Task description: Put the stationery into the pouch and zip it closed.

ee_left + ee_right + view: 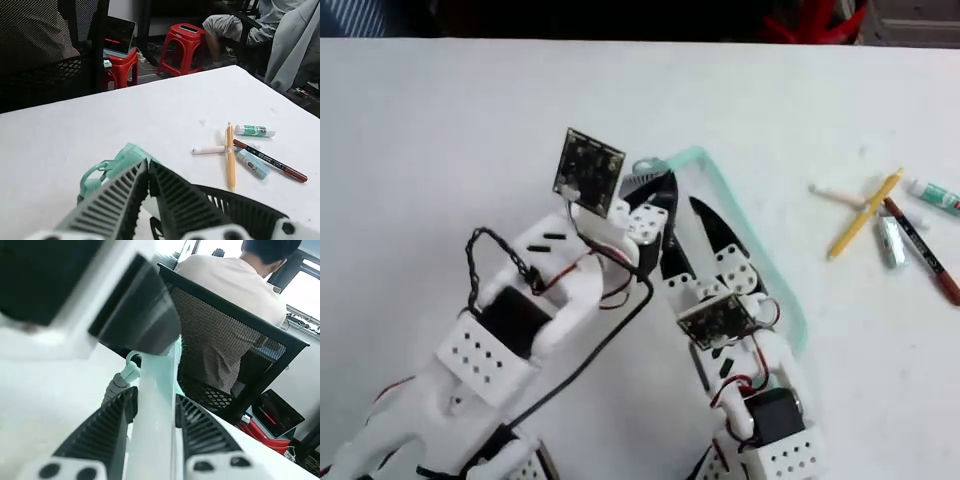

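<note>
The clear pouch (722,178) with a teal rim lies mid-table, between both grippers. My left gripper (646,190) is shut on its far teal corner (128,153), beside a teal pull loop (92,176). My right gripper (695,226) is open astride the pouch's edge (157,382), one finger on each side. To the pouch's right the stationery lies loose on the table: a yellow pen (865,213) (230,161), a white stick (835,195) (209,149), a green-and-white glue stick (932,193) (255,131), a brown marker (920,250) (271,161) and a pale blue eraser (891,241) (252,164).
The white table (440,130) has free room on the left and towards the far edge. Beyond that edge stand red stools (182,45) and a black mesh chair (225,355) with a person seated in it.
</note>
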Robot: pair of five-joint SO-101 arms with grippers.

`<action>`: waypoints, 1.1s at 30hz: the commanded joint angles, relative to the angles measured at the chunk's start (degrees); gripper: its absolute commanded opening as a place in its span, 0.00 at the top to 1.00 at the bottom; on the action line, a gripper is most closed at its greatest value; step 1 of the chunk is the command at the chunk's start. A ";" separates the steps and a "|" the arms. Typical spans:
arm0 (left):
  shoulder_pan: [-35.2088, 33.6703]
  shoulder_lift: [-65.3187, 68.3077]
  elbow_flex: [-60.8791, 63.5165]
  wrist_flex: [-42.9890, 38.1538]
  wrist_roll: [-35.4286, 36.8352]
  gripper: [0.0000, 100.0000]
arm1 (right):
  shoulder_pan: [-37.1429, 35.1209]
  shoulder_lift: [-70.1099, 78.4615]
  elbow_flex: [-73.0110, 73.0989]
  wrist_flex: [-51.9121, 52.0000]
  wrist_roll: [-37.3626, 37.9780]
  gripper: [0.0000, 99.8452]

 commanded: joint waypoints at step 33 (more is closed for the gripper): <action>-1.45 1.98 -11.96 18.02 24.09 0.74 | 0.57 -2.15 3.78 -9.80 0.62 0.98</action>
